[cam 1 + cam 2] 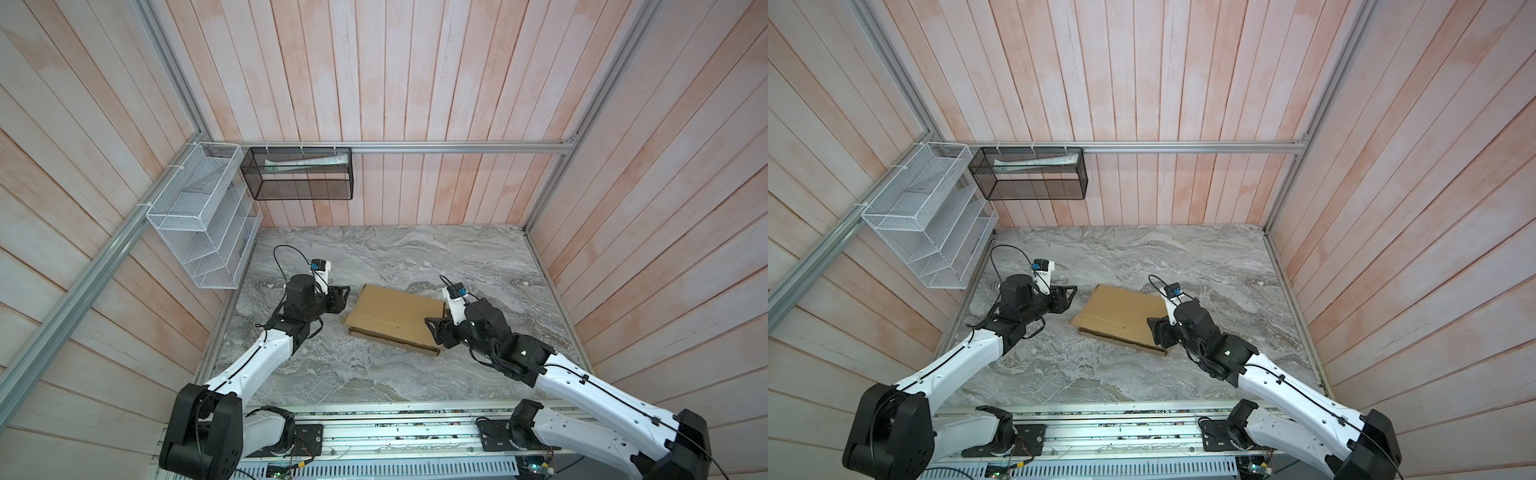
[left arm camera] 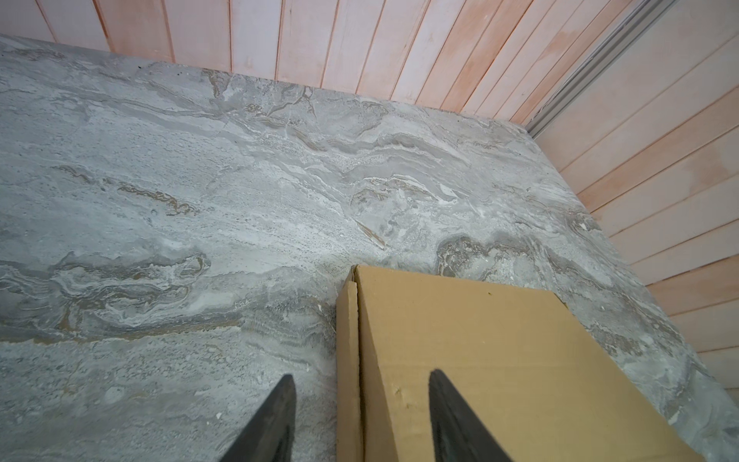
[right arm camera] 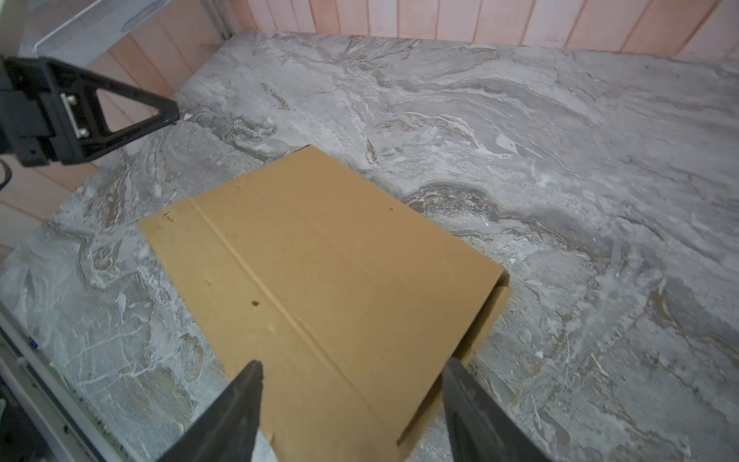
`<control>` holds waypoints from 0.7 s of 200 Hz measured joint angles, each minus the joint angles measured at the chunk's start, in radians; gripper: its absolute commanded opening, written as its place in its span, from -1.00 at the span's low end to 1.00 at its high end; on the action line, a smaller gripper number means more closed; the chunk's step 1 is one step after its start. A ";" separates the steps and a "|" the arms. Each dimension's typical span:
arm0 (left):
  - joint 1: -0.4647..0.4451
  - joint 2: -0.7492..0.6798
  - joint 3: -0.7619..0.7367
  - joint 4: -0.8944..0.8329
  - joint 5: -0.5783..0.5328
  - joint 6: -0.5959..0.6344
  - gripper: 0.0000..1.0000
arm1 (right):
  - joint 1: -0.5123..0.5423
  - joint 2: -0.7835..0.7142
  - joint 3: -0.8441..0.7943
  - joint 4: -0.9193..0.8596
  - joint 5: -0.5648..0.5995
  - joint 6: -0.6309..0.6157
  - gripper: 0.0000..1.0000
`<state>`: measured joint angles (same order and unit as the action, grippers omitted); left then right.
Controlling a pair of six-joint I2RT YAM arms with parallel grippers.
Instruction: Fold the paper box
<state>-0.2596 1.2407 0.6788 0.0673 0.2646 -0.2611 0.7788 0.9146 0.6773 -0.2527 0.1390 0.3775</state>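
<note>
Paper box lies on counter, lid down; L pincer open, empty, near its end; R pincer open over opp. end, empty

- Paper box: plain tan-brown cardboard, unprinted, with a few small dark specks on the top panel.
- Tabletop: grey marble pattern with white veining and faint brown streaks.
- Wall planks: whitewashed, with blotchy pale pink-orange showing through.
- Frame rails: silver-grey metal.
- Wire rack, at 10 o'clock from the box: white mesh.
- Mesh basket, at 11 o'clock: black.
- Left arm and right arm: white shells, black joints.
- Left gripper and right gripper: black to dark grey fingers.
- Wrist camera mount: white with a blue part.
</note>
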 measured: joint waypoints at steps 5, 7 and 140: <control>0.000 0.005 0.000 0.002 0.004 0.001 0.10 | -0.018 -0.008 -0.010 -0.001 -0.005 0.019 0.43; 0.000 0.006 0.000 0.003 0.006 0.001 0.09 | -0.024 -0.011 -0.014 -0.001 -0.009 0.025 0.43; -0.023 0.124 -0.045 0.080 0.073 -0.001 0.05 | -0.129 0.021 -0.118 0.051 -0.092 0.231 0.43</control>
<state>-0.2829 1.3643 0.6334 0.1478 0.3378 -0.2623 0.6498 0.9356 0.5591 -0.2016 0.0475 0.6086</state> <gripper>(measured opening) 0.525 0.715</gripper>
